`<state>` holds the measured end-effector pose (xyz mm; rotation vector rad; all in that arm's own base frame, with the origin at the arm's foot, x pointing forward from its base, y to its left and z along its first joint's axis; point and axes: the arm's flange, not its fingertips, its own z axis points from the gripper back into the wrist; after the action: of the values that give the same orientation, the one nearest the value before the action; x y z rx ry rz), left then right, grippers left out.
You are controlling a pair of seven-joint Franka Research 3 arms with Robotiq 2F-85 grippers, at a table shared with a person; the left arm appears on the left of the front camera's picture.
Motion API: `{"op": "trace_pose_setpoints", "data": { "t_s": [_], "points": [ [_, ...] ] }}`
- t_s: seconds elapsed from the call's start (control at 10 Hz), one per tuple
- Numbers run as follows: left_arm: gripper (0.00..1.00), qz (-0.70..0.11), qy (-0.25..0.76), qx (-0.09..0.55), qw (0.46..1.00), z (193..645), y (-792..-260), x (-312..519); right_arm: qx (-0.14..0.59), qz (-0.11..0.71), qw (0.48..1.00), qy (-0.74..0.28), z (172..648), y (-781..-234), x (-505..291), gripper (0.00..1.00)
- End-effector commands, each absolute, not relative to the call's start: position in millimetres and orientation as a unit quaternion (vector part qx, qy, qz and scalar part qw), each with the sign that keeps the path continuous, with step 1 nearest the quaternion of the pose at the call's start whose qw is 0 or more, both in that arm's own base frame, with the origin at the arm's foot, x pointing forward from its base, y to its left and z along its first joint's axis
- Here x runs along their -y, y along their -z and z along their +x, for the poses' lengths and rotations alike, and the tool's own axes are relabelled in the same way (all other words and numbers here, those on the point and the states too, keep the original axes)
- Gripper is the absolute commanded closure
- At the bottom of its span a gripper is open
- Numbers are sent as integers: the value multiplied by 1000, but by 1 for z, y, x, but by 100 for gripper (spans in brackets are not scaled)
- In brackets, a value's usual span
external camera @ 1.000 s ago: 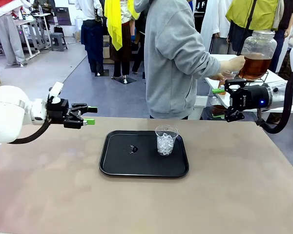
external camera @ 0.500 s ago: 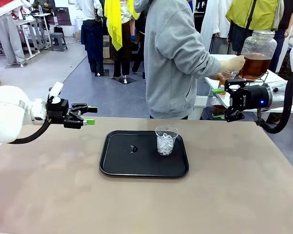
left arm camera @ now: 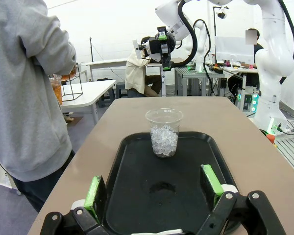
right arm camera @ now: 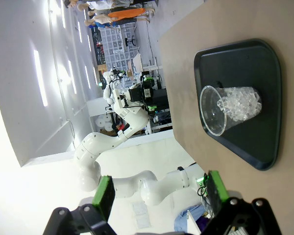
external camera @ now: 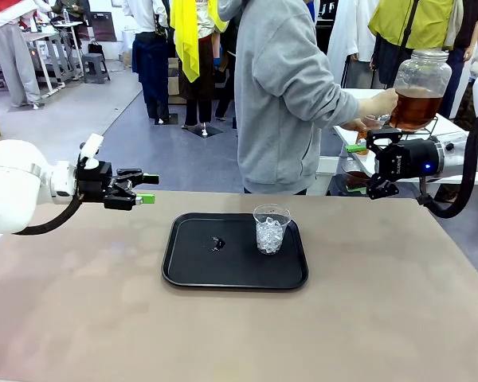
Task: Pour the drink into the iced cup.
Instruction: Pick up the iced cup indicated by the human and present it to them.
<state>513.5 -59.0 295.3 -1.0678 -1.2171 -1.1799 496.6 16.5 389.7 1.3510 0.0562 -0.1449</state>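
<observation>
one iced cup [external camera: 272,229] stands upright (mouth up) on black tray [external camera: 197,264].

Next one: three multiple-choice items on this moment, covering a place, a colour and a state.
1. Where does the iced cup stand?
A. on the black tray
B. on bare tabletop
C. on the floor

2. What colour is the drink in the glass jar?
A. clear
B. green
C. amber-brown

3. How is the left gripper?
A. open, empty
B. shut on the cup
C. shut on the tray rim

Key: 1A, the cup sits inside the tray's rim; 2C, the jar's liquid shows amber-brown; 3A, its green-padded fingers stand apart with nothing between.
</observation>
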Motion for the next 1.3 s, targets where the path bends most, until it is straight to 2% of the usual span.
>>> {"op": "trace_pose_setpoints", "data": {
  "t_s": [0.0,1.2],
  "points": [
    [0,-453,494,511,538,513,-297,60,-24,622,779,66,497,-391,-17,0],
    [0,-453,494,511,538,513,-297,60,-24,622,779,66,497,-391,-17,0]
  ]
}}
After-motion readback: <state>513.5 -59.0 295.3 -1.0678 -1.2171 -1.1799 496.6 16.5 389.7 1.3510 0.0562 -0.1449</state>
